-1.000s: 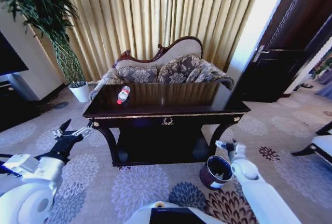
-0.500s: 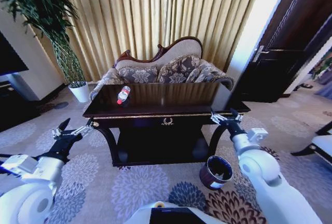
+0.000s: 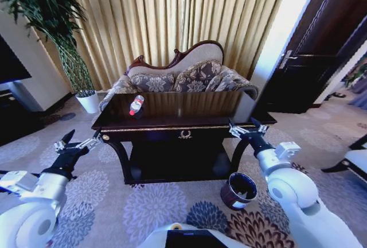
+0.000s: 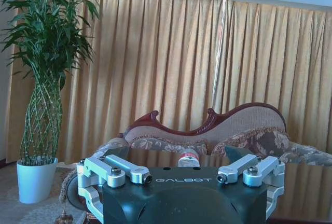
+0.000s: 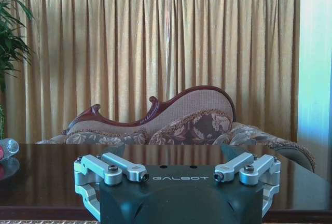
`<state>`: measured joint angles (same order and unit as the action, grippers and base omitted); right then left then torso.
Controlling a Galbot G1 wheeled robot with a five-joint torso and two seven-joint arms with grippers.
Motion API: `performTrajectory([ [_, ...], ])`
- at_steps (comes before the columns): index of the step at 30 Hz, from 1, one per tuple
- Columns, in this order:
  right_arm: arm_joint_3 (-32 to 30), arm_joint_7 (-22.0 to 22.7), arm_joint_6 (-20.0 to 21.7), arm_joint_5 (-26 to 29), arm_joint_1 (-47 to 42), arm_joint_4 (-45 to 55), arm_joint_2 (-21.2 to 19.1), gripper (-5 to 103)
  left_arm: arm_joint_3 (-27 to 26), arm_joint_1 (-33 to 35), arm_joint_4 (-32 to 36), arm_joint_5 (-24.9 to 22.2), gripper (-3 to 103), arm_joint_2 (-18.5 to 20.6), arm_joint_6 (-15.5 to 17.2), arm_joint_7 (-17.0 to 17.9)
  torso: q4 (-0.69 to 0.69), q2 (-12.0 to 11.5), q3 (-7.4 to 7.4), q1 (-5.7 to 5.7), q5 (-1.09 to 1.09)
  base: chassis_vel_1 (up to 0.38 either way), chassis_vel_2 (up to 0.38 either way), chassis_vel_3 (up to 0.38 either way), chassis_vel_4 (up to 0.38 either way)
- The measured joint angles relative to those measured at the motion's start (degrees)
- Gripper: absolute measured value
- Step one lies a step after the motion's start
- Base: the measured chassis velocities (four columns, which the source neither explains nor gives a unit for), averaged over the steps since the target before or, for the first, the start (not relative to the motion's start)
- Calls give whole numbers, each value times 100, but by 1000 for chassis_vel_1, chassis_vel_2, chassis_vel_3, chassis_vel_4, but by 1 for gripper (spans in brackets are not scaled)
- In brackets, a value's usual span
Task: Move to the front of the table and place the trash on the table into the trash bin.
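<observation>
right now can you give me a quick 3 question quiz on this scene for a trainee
1. True or false: the bottle lies on the table near its far left corner.
2. Multiple choice: the trash bin stands (A) on the table, (B) on the carpet by the table's front right leg, (C) on the sofa.
3. Fill in: the left gripper and right gripper both have their fingers ____.

Key: 1 true; 2 B; 3 open.

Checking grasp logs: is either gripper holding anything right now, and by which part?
Nothing is held. The left gripper and right gripper are both open and empty beside the table; the bottle lies untouched on it.
</observation>
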<state>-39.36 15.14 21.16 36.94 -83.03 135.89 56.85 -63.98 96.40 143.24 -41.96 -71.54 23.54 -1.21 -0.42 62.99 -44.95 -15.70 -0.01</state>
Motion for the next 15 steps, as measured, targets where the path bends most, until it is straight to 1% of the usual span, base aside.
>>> performTrajectory([
  [9,53,-31,9,-39,7,-2,-10,100,24,-5,0,6,100,11,9,2,0,0,0,0,0,0,0,0,0],
  [15,91,-40,-10,-109,6,-23,-2,100,55,-3,0,18,100,-12,12,3,0,0,0,0,0,-69,57,58,-67],
])
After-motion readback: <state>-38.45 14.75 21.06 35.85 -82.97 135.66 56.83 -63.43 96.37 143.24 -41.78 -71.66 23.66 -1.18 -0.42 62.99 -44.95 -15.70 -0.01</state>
